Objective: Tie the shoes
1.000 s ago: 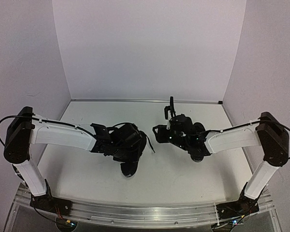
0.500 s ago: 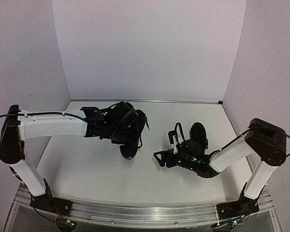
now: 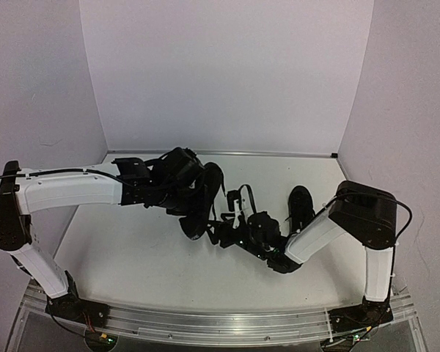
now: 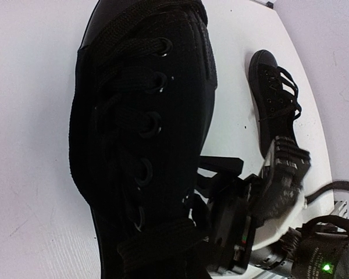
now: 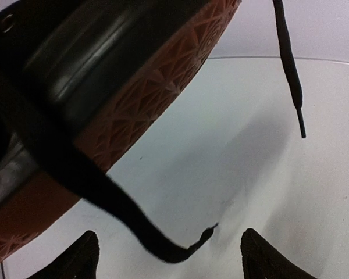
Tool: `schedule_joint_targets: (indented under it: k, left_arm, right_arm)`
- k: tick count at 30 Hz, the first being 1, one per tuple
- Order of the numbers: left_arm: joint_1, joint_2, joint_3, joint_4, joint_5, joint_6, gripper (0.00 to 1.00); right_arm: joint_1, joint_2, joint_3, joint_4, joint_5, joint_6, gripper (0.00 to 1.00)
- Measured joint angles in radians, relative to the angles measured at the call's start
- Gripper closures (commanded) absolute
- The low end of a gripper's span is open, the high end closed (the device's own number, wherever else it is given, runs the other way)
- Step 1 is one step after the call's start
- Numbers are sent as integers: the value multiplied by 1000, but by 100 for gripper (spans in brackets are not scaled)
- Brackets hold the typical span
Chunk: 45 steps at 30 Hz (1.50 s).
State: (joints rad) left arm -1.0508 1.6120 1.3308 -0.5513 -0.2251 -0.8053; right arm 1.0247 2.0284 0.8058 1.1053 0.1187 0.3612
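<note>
Right wrist: lace (image 5: 134, 226) between spread fingers (image 5: 81, 256)

We see a white table (image 3: 132, 260) boxed in by pale lilac walls (image 3: 227, 73) at the back and on both sides. A metal rail (image 3: 220, 324) runs along its near edge. A small dark mark (image 3: 332, 155), perhaps a screw, sits at its back right corner.
</note>
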Motion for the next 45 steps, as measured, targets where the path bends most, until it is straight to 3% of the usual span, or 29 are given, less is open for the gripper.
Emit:
schedule_joint_targets:
  k: [5, 6, 15, 20, 24, 27, 33, 34, 39, 45]
  left_arm:
    - [0, -46, -7, -15, -7, -7, 100]
    - [-1, -49, -7, -21, -15, -8, 100]
    - [-17, -4, -122, -33, -58, -80, 100]
    - [-50, 167, -127, -13, -63, -142, 100]
    - [-87, 294, -41, -71, -104, -200, 98]
    - [-102, 324, 8, -125, -132, -243, 87]
    - [-115, 308, -15, -88, -76, -244, 40]
    - [-119, 299, -21, -78, -63, -232, 36]
    - [-103, 169, -43, -51, 12, -103, 29]
    - [82, -33, -87, 39, 127, 59, 24]
  right_arm:
    - [0, 9, 13, 16, 107, -21, 98]
    - [0, -1, -2, 14, 123, -15, 100]
    - [0, -310, -132, -149, 196, -39, 100]
    - [0, -425, -140, -284, 214, -44, 100]
    - [0, -446, -149, -401, 216, -39, 100]
    - [0, -459, -155, -473, 222, -30, 100]
    - [0, -509, -173, -567, 238, -7, 100]
    - [0, -516, -173, -581, 240, -2, 100]
    - [-1, -538, -183, -643, 233, 32, 100]
    - [-1, -541, -202, -701, 188, 73, 100]
